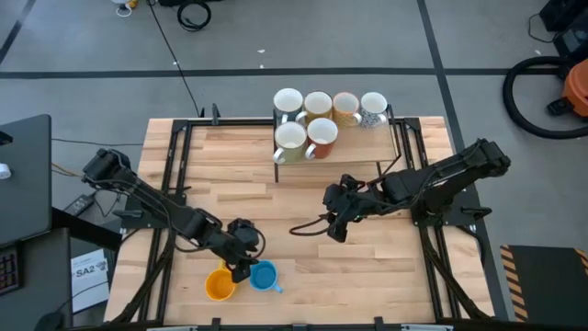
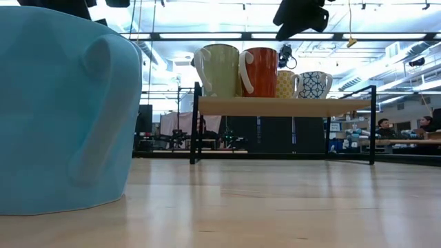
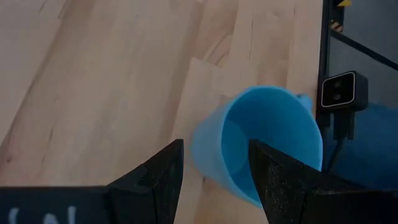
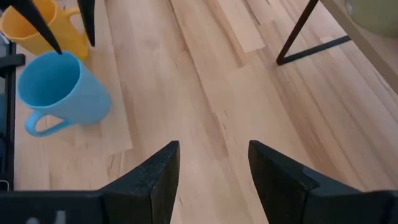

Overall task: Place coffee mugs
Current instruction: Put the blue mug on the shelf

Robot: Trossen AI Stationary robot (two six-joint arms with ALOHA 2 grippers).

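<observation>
1. Six coffee mugs are seen already gathered on the small raised shelf [image 1: 386,147] at the far side of the bench [image 1: 303,211]: a white mug [image 1: 288,101], a cream mug [image 1: 317,106], an orange-toned mug [image 1: 346,108] and a patterned mug [image 1: 373,108] in the back row, with a pale mug [image 1: 290,138] and a reddish-brown mug [image 1: 322,134] in front.
2. Two mugs are left near the front edge of the bench: the blue mug [image 1: 264,275] and the yellow-orange mug [image 1: 220,284], which stand just beside each other.
3. The step in hand is judged to be the pick-up of the blue mug [image 3: 261,146] by the left claw [image 3: 211,165]. Its fingers are held apart, and the near wall of the mug is framed between them (no contact can be confirmed).
4. The right claw [image 4: 211,162] is held apart and empty above the middle of the bench, facing the two remaining mugs.
5. For the next move, the left claw would need to be lowered over the blue mug's rim and closed on the wall, without the neighbouring yellow-orange mug being nudged.
</observation>
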